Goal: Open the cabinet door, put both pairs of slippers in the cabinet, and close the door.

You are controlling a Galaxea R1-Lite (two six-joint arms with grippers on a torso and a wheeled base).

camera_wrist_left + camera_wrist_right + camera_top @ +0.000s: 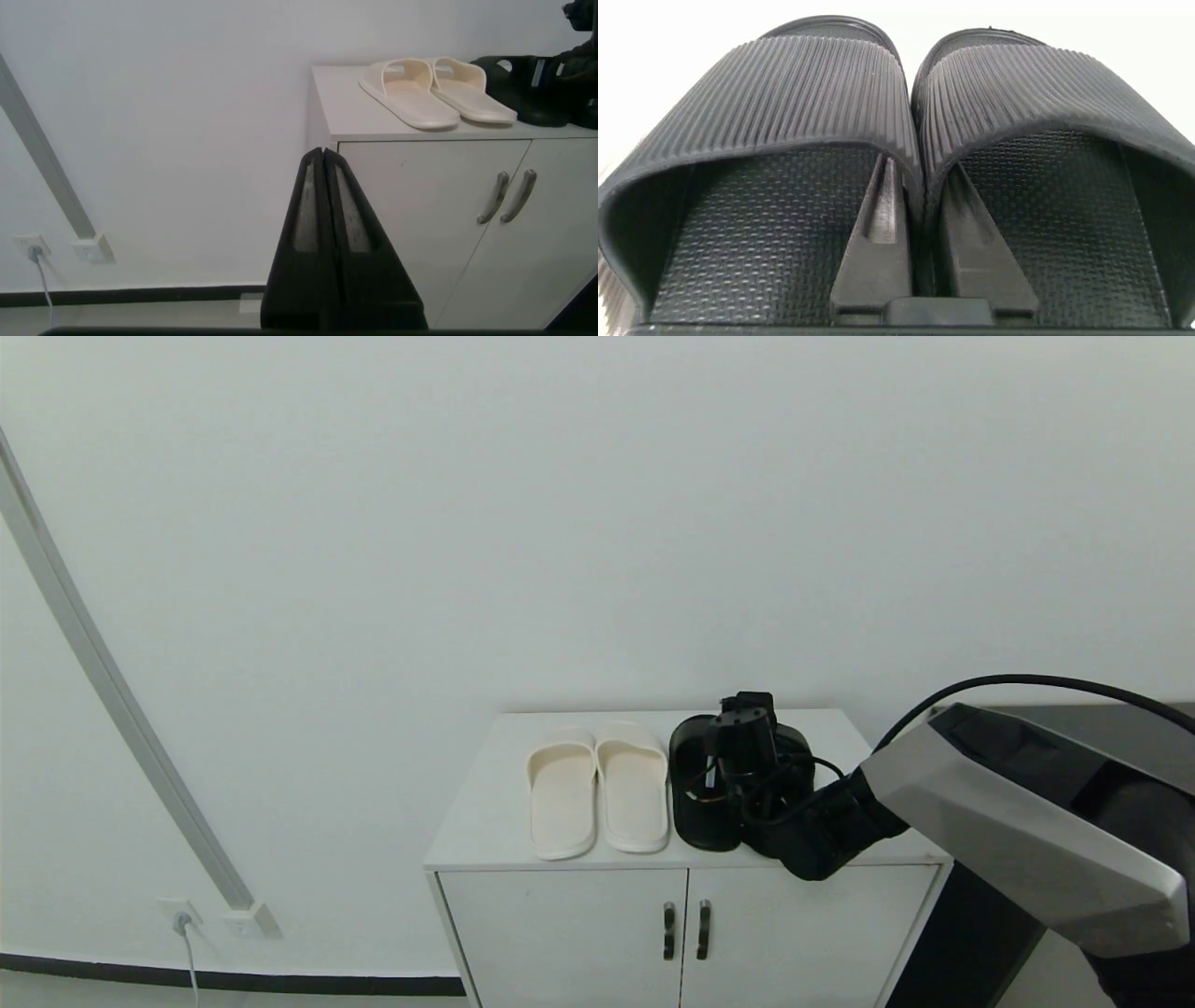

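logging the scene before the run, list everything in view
cabinet: one, white, against the wall, doors shut
door handles: two, dark, where the doors meet
white slippers: one pair, cream, cabinet top
black slippers: one pair, black, cabinet top, beside the white pair
wall socket: one, white, low on the wall, left
wall strip: one, grey, slanting down the wall
left tool: one, black, shut, low beside the cabinet
right tool: one, black, shut on the black slippers' inner sides

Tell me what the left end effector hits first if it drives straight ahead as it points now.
Probably the cabinet: the shut left end effector points at its front left corner, just under the top. Depth is unclear; slightly off line, it would slip past the side to the wall.
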